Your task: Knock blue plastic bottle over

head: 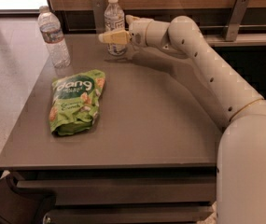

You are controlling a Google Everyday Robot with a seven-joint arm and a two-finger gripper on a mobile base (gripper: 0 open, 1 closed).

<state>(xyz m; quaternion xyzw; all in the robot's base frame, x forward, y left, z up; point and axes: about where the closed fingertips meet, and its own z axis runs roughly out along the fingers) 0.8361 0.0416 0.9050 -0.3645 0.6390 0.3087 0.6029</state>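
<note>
The blue plastic bottle [115, 18] is clear with a white cap and a large white label. It stands upright at the far edge of the table, against the back wall. My gripper [112, 37] reaches in from the right and sits right at the bottle's lower half, overlapping its front. I cannot tell whether it touches the bottle. The bottle's base is visible below the gripper.
A ribbed clear bottle [53, 37] with a narrow label band stands at the table's far left corner. A green snack bag [76, 101] lies flat on the left half of the grey table [160, 125]. A wooden wall with metal brackets [235, 17] runs behind.
</note>
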